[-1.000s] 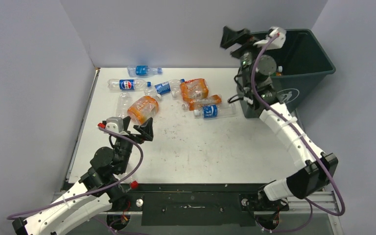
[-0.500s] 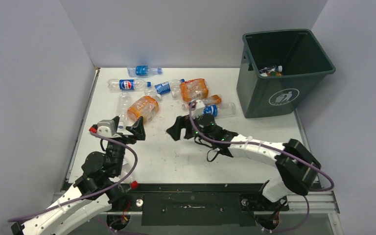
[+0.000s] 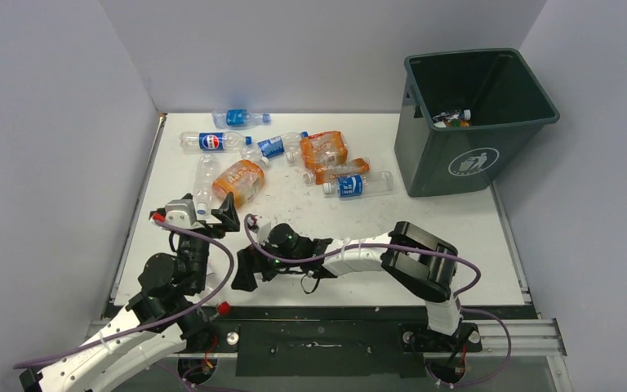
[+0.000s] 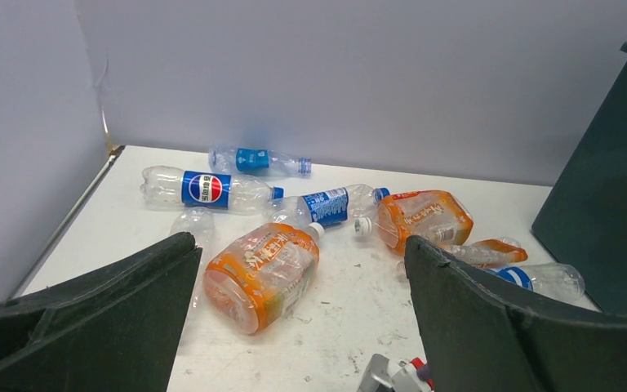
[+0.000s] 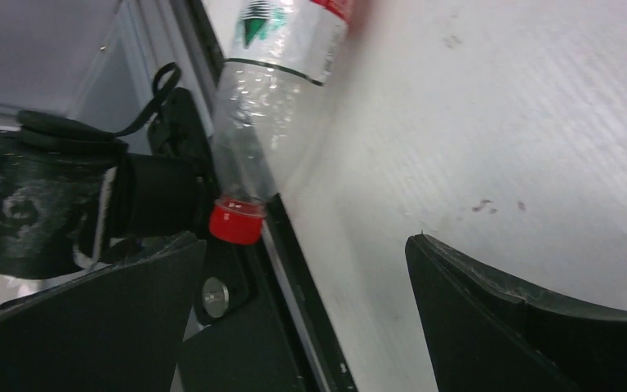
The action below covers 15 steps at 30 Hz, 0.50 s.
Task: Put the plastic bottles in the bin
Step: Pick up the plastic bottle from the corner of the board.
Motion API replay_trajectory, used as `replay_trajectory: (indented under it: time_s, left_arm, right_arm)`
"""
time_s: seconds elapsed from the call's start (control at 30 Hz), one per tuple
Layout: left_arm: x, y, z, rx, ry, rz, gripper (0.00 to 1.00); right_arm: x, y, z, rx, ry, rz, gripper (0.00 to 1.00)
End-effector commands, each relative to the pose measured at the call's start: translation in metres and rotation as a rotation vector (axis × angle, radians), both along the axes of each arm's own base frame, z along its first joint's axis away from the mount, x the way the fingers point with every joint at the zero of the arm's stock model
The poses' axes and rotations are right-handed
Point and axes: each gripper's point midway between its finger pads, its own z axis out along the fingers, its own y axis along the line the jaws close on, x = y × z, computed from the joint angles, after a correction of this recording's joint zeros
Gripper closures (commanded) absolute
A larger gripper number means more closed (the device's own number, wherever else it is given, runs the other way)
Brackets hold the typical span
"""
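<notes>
1. The right gripper (image 5: 306,245) is hanging low over the near-left part of the table (image 3: 424,220). Its jaws are spread wide and are holding nothing.
2. It is facing the red-capped bottle (image 5: 249,139), a clear one lying at the table's near edge. The cap end is reaching out over the dark rail (image 5: 245,327), just beside the left arm (image 3: 163,278).
3. The left gripper (image 4: 298,245) is also standing fully open and empty. It is pointing at the orange bottle (image 4: 263,273) just ahead of it.
4. The other bottles (image 3: 273,147) are lying in a loose group on the far-left part of the table. At least one is already lying inside the bin (image 3: 429,163), which is standing at the far right corner, well apart from both grippers.
5. Risk, push-off: the red-capped bottle is sitting on the edge. A jaw arriving from the table side is likely to nudge it over the rail and out of reach.
6. Risk, arm contact: the two arms are working very near each other here. Closing in on the bottle is likely to bring the right jaw against the left arm or its purple cable (image 3: 212,278).
7. Risk, slip: the bottle wall is smooth and thin. A grip landing on the tapered neck is likely to squeeze it out of the jaws.
8. Risk, carry: the right arm is folding sharply back on itself, and the bin is lying far across the table. A loose grip is likely to drop the bottle on the way.
</notes>
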Motion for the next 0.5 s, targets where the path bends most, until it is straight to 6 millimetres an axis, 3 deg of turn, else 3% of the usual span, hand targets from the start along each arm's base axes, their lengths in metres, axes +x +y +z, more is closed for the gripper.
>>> replay_trajectory:
  time_s: [0.0,0.2,0.33,0.47]
  left_arm:
    - [0.001,-0.004,0.009,-0.008,-0.02,-0.011,0.04]
    - [0.001,-0.006,0.008,-0.006,-0.017,-0.021,0.04]
    - [0.002,-0.008,0.007,0.001,-0.012,-0.025,0.04]
    - [0.002,-0.009,0.007,0.001,-0.009,-0.03,0.04]
  right_arm:
    - [-0.008,0.034,0.042,0.137,0.039,0.048,0.0]
    - [-0.027,0.056,0.019,0.084,0.148,0.084,0.06]
    - [-0.041,0.06,0.001,0.015,0.189,0.103,0.09]
    - [-0.051,0.062,-0.002,0.006,0.203,0.118,0.11]
